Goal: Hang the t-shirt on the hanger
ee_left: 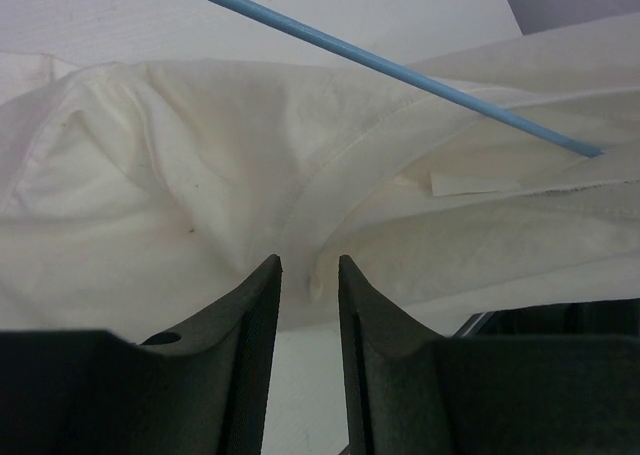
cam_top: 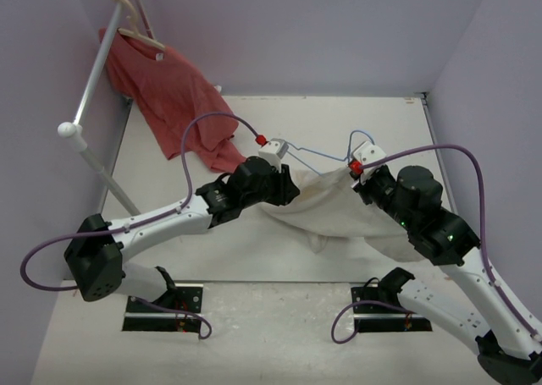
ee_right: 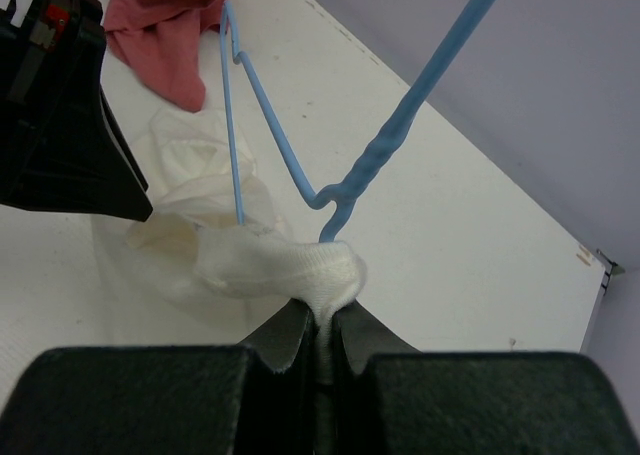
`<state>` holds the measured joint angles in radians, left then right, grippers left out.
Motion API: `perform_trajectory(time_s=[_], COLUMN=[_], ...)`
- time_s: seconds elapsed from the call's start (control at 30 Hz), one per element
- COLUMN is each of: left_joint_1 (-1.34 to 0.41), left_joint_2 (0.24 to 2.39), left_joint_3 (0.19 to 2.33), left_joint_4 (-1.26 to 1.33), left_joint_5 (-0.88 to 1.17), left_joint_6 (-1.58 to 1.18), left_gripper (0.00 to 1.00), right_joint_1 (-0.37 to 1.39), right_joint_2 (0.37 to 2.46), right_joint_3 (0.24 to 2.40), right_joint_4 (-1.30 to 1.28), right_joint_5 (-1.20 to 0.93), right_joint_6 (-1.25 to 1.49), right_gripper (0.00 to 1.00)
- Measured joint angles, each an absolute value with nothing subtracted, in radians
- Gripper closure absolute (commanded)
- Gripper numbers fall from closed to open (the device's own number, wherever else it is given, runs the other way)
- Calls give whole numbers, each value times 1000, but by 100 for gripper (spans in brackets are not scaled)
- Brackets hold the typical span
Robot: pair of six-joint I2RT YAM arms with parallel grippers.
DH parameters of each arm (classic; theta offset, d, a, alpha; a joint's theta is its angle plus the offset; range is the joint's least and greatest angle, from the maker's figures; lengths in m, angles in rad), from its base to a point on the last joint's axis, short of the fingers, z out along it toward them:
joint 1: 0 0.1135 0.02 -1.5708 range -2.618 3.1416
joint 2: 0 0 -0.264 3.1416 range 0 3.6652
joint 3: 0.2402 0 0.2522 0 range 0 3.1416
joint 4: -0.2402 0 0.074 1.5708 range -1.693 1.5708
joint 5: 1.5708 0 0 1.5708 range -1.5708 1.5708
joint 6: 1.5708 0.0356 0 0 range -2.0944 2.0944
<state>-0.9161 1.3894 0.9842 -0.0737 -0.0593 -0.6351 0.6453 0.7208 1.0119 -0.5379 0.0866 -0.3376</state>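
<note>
The white t-shirt (cam_top: 330,211) hangs bunched between my two grippers above the table. The light-blue wire hanger (cam_top: 318,154) lies across its top edge, with its hook (cam_top: 362,136) by my right gripper. In the right wrist view, my right gripper (ee_right: 320,320) is shut on the shirt's ribbed collar (ee_right: 300,265), just below the hanger's twisted neck (ee_right: 385,145). In the left wrist view, my left gripper (ee_left: 309,270) is narrowly open. A fold of the shirt (ee_left: 200,205) reaches between its tips, and a hanger wire (ee_left: 400,70) crosses above it.
A red t-shirt (cam_top: 178,97) hangs on a wooden hanger (cam_top: 140,25) from a white rail (cam_top: 93,72) at the far left. Lavender walls close in the table (cam_top: 254,266) at the back and on both sides.
</note>
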Motion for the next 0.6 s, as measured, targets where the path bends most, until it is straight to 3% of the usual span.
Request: perform_trajectory(time_s=[0.6], left_joint_1=[-910], left_joint_2=[1460], left_joint_3=[984], left_joint_4=[-65], left_joint_5=[-59], left_joint_6=[-635], left_gripper=[68], right_joint_1=[645], right_joint_2=[722], right_joint_3=[1012], right_joint_4=[-538], right_joint_5=[80], right_joint_6=[-334], right_gripper=[100])
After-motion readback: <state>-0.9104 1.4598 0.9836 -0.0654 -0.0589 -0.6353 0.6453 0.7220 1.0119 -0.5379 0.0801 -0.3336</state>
